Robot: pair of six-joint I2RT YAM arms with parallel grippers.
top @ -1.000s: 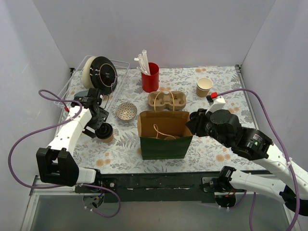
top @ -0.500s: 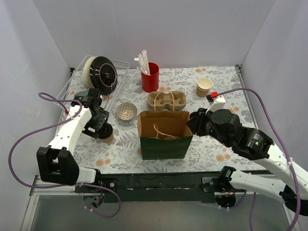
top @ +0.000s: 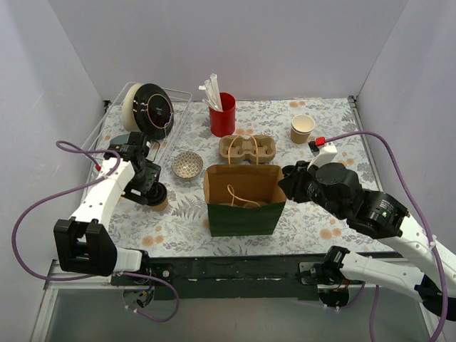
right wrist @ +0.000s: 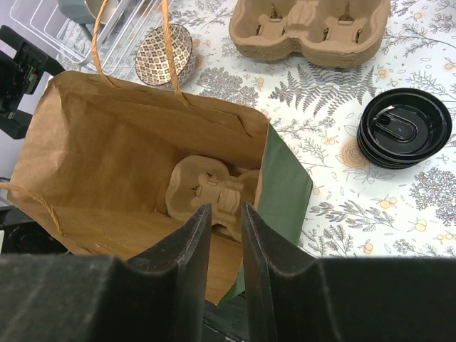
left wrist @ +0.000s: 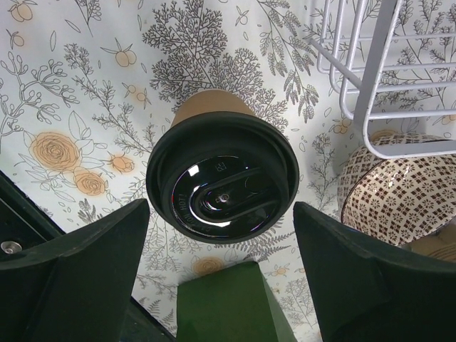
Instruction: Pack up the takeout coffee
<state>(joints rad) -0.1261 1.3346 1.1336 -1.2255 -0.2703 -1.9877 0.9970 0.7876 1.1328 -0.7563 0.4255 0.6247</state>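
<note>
The takeout coffee (top: 158, 200) is a brown paper cup with a black lid (left wrist: 222, 174), upright on the floral mat at the left. My left gripper (top: 150, 191) hangs just above it, open, with one finger (left wrist: 85, 263) on each side of the lid and no contact showing (left wrist: 222, 217). The green paper bag (top: 242, 208) stands open mid-table with a pulp cup carrier (right wrist: 214, 189) inside. My right gripper (top: 286, 179) sits at the bag's right rim (right wrist: 285, 185), jaws nearly together astride it (right wrist: 226, 214).
A stack of pulp carriers (top: 246, 148) lies behind the bag. A patterned bowl (top: 187, 164) and a wire dish rack (top: 142, 117) are close to my left arm. A red cup of sticks (top: 222, 114), a tan lidless cup (top: 302, 128) and stacked black lids (right wrist: 405, 127) stand further off.
My left gripper has edged closer over the lidded cup. My right arm has shifted very slightly right. The bag and cup have not moved.
</note>
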